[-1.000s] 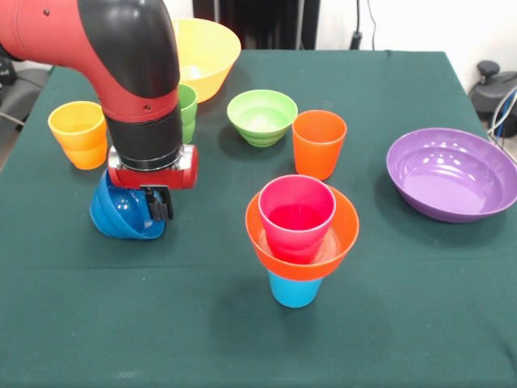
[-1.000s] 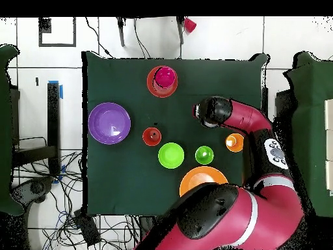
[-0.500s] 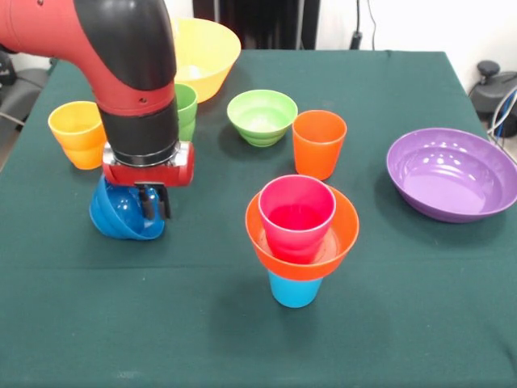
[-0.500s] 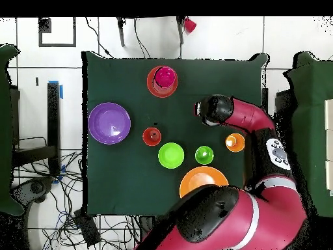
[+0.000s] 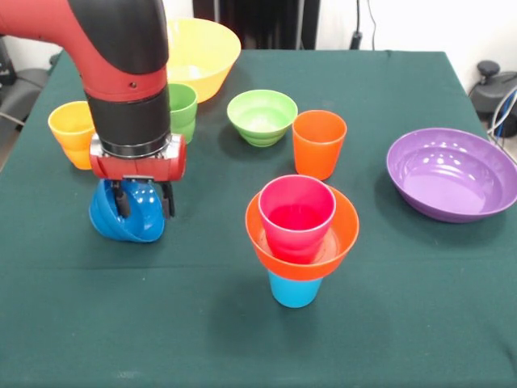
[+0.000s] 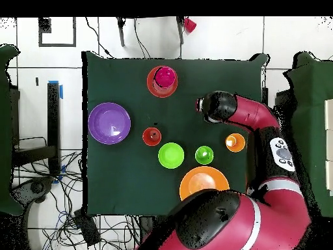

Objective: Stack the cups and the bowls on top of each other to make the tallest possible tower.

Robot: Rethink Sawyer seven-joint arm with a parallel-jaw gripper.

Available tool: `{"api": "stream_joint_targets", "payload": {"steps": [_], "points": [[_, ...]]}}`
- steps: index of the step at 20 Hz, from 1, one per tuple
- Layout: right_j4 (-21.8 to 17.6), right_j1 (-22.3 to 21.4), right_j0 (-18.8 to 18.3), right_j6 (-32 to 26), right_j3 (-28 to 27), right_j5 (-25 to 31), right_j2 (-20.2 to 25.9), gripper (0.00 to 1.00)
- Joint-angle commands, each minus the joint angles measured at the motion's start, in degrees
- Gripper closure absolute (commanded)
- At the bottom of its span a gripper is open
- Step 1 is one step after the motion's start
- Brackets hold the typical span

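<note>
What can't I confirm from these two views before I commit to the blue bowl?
- Blue bowl: part of its rim and the contact with the fingers are behind the gripper in the front view; the arm hides the bowl completely in the overhead view.
- Light blue cup: only its base shows below the orange bowl; unseen from overhead.
- Green cup: part hidden by the arm, front view.

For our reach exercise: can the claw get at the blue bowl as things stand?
Probably yes: the claw hangs right at the blue bowl, its fingers apart around the bowl's upper part, nothing between them.
</note>
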Motion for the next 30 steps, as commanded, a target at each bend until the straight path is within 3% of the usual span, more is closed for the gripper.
{"api": "stream_joint_targets", "payload": {"steps": [1, 17, 30], "points": [[-3.5, 0.0, 1.0, -6.0, -0.8, 3.7, 4.8, 0.0], [-3.9, 1.4, -0.9, -9.2, -2.0, 2.6, 7.3, 0.0], [-4.9, 8.3, -5.7, -17.7, -15.1, 12.2, 10.5, 0.0]]}}
